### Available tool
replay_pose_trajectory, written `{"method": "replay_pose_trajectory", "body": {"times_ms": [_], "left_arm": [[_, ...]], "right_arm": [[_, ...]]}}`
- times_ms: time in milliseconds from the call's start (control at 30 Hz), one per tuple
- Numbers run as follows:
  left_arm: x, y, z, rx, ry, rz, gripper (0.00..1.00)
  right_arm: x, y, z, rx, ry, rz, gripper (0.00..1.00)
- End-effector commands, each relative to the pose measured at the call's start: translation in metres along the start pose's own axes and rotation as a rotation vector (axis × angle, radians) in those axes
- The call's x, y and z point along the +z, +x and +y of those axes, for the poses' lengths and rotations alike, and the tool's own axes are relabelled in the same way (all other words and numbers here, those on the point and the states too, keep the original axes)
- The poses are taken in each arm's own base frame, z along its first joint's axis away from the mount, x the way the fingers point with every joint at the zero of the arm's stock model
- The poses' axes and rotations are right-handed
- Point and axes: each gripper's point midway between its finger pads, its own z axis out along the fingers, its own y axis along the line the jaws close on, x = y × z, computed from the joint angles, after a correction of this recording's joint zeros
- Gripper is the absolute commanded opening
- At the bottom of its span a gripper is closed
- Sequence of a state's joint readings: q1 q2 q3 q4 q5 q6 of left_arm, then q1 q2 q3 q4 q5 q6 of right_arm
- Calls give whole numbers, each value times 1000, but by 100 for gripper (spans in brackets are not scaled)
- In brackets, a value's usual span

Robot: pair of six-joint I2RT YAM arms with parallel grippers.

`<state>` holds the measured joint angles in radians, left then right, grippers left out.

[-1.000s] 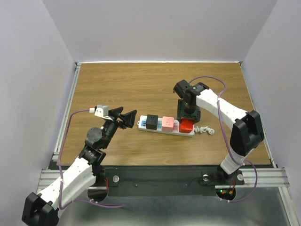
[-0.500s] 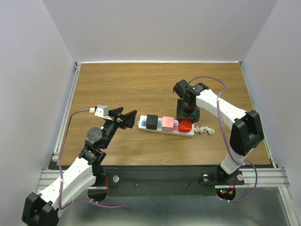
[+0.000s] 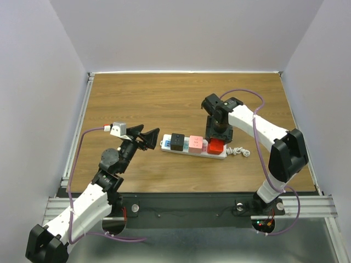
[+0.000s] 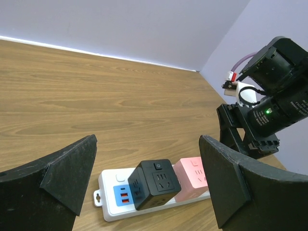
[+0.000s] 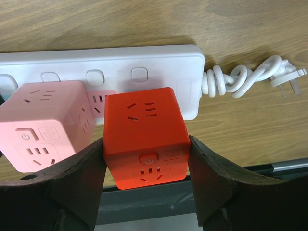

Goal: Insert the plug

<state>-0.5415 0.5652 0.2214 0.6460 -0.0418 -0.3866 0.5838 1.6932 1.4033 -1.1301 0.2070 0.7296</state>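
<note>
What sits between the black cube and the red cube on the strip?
The pink cube, seated on the white strip between the black cube and the red cube; the top view shows it.

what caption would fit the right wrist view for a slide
Right gripper clamps a red cube-shaped plug adapter over the white plastic power strip, beside a pink cube adapter.

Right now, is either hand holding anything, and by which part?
The right hand pinches the red cube adapter by its two opposite side faces. The left hand is open and empty.
</note>
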Motion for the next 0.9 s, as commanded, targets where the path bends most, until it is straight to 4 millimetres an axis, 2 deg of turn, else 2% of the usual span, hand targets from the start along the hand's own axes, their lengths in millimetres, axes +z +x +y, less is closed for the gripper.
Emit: {"method": "replay_pose_trajectory", "body": {"times_ms": [0,300,567,867], "left_arm": [[-1,-10,-6,-1,30,-43,99],[-2,-10,-7,-3,36,-45,99],[-4,-12,-9,-5,45,-53,99],[-4,-11,-9,-4,46,-52,99]], "right_arm": [[-1,16,-2,2,30,25,0],[-7,21,0,4,61,17,0],[-7,12,-9,26,113,-41,0],[-1,6,-5,24,119,-52,1]]}}
